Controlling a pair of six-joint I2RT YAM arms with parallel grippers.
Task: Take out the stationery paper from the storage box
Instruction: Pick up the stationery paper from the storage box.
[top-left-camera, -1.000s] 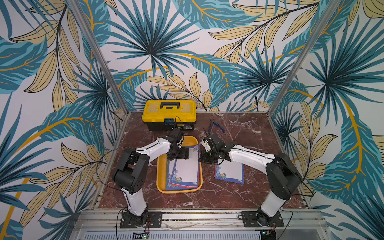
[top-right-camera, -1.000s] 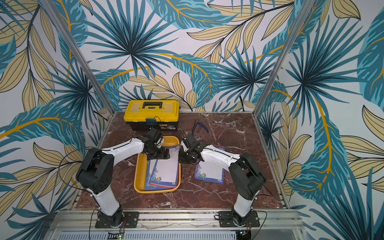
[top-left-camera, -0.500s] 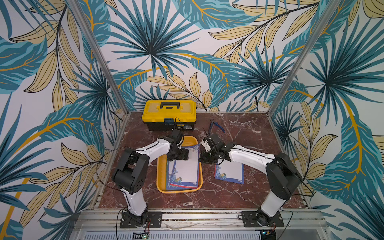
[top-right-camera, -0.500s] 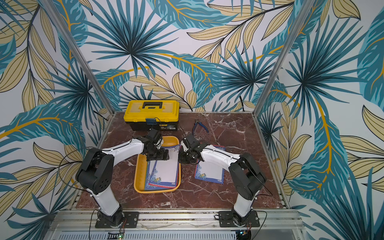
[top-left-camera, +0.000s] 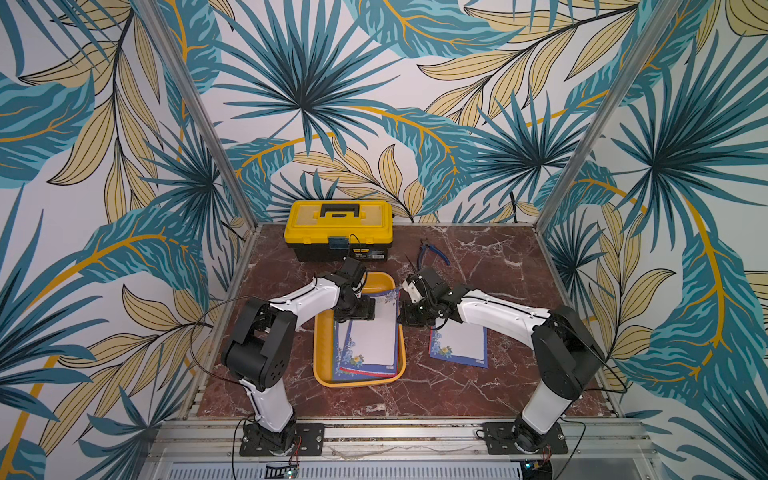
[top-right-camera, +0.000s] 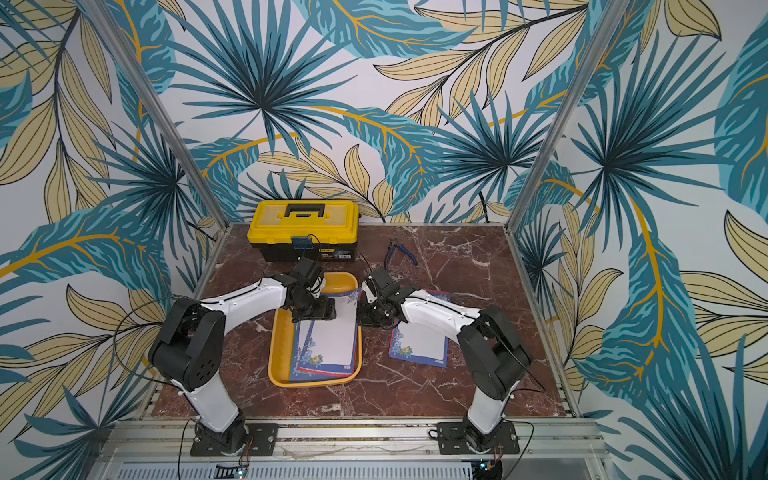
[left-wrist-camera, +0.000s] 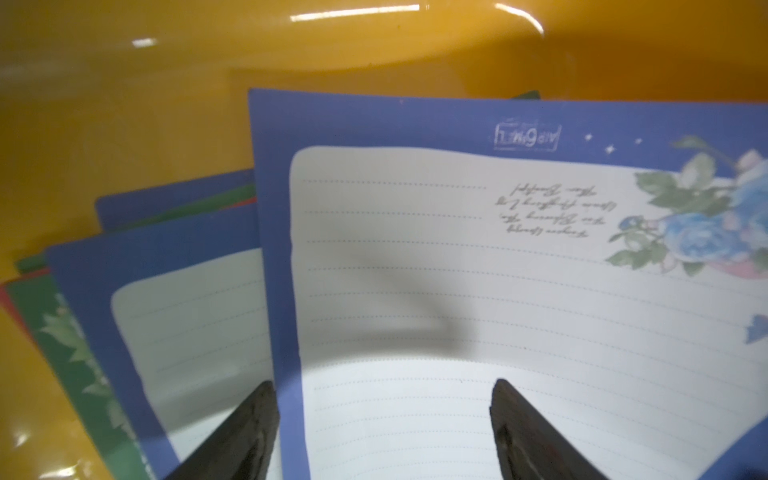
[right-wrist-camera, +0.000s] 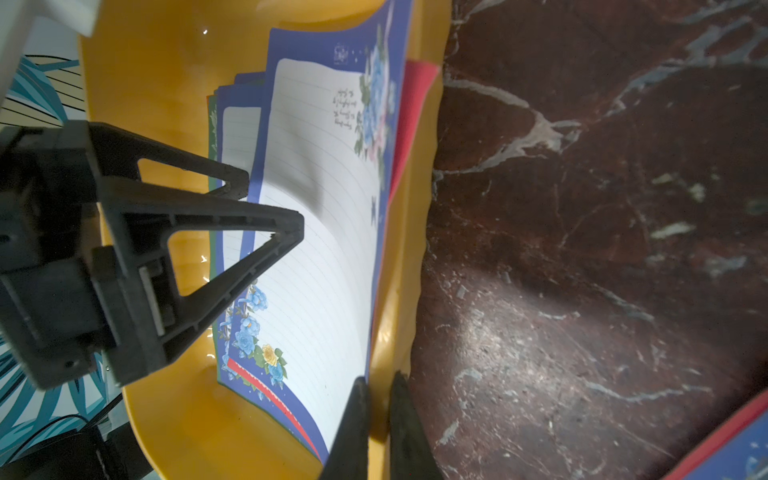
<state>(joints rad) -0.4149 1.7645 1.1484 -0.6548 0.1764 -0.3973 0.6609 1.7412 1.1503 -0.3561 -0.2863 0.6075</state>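
Note:
The storage box (top-left-camera: 376, 282) (top-right-camera: 277, 345) is a shallow orange tray in the middle of the table. In it lies a fanned stack of stationery paper (top-left-camera: 372, 345) (top-right-camera: 334, 340) (left-wrist-camera: 457, 270), a blue floral sheet on top of green and red ones. My left gripper (top-left-camera: 360, 309) (left-wrist-camera: 382, 415) (right-wrist-camera: 274, 208) is open, fingertips down on the top sheet, which bows up between them. My right gripper (top-left-camera: 409, 318) (right-wrist-camera: 376, 386) is shut on the box's right rim (right-wrist-camera: 411, 249). Another blue sheet (top-left-camera: 459, 345) (top-right-camera: 419, 345) lies on the table right of the box.
A yellow-lidded black toolbox (top-left-camera: 338, 230) stands at the back behind the box. Blue-handled pliers (top-left-camera: 432, 253) lie at the back right of it. The red marble table (top-left-camera: 478, 395) is walled in by metal posts and panels at the sides.
The left jaws have narrowed a little on the top sheet. Both arms stay where they were, and the right gripper keeps its hold on the rim.

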